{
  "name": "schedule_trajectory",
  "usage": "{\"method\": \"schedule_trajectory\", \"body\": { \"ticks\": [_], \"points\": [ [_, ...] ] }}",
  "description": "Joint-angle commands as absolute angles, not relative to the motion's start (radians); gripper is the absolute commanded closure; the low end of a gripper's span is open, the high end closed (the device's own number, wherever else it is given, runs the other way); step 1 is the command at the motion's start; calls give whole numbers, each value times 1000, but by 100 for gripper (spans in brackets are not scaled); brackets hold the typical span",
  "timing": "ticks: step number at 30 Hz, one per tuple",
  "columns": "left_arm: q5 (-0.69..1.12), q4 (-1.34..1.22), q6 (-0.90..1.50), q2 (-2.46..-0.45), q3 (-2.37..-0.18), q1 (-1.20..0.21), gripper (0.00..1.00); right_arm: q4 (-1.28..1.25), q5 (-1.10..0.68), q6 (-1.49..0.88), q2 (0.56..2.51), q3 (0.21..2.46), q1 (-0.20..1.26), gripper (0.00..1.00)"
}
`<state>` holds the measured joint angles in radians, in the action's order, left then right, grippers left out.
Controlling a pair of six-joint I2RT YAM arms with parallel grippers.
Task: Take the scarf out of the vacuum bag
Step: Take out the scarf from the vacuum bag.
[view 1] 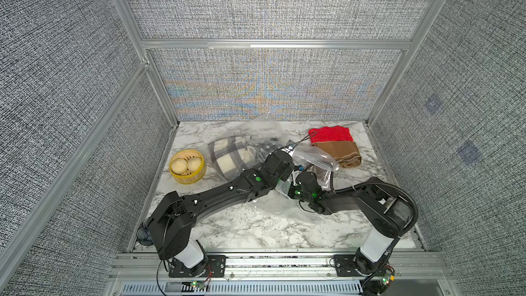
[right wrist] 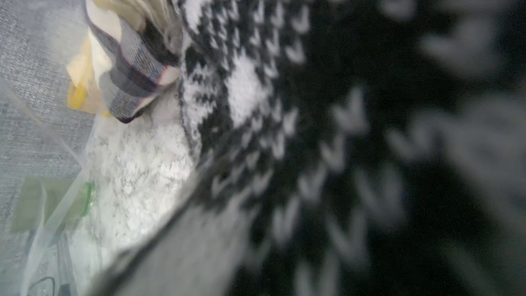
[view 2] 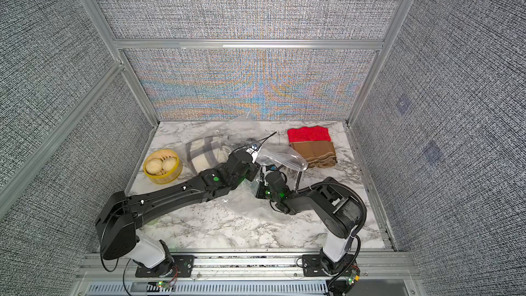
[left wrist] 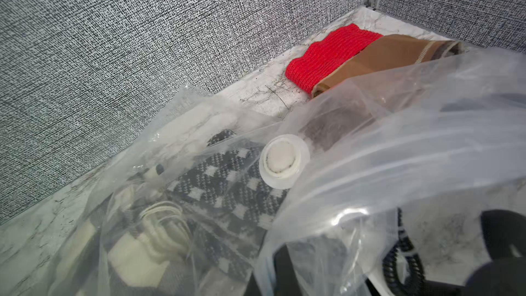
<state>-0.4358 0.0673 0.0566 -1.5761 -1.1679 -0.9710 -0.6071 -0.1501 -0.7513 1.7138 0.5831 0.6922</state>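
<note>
The vacuum bag (view 1: 316, 158) is clear, crinkly film with a round white valve cap (left wrist: 283, 160), and it lies bunched around both grippers. The left gripper (view 1: 291, 147) pinches its raised edge. The right gripper (view 1: 285, 188) is clamped inside the bag, close against the black-and-white knit scarf (left wrist: 227, 186). I cannot tell whether it grips the scarf. A cream plaid scarf (view 1: 230, 155) lies in the bag beside the left gripper.

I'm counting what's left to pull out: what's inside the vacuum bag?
Through the bag, a cream plaid scarf and a black-and-white knit scarf show. The left arm and right arm cover its middle, so anything more there is hidden.
</note>
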Motion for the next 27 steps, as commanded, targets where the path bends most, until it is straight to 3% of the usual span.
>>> {"method": "schedule_trajectory", "body": {
  "ticks": [1,9,14,16,17,23,27],
  "points": [
    [-458,26,68,-1594,-1161,-962,100,-473,-168,-703,1645,551,693,100],
    [-428,14,104,-1626,-1157,-957,100,-380,-146,-699,1449,379,697,100],
    [-317,7,145,-1556,-1106,-958,100,-330,-157,-682,1329,361,699,98],
    [-280,-8,150,-1537,-1085,-958,100,-305,-170,-677,1270,352,699,61],
    [-269,-17,153,-1529,-1076,-958,100,-275,-163,-681,1230,348,700,49],
    [-224,-33,167,-1528,-1060,-959,100,-24,58,-740,988,306,704,19],
    [-139,-34,185,-1518,-1054,-959,100,-8,127,-764,922,260,688,10]
  ]
}}
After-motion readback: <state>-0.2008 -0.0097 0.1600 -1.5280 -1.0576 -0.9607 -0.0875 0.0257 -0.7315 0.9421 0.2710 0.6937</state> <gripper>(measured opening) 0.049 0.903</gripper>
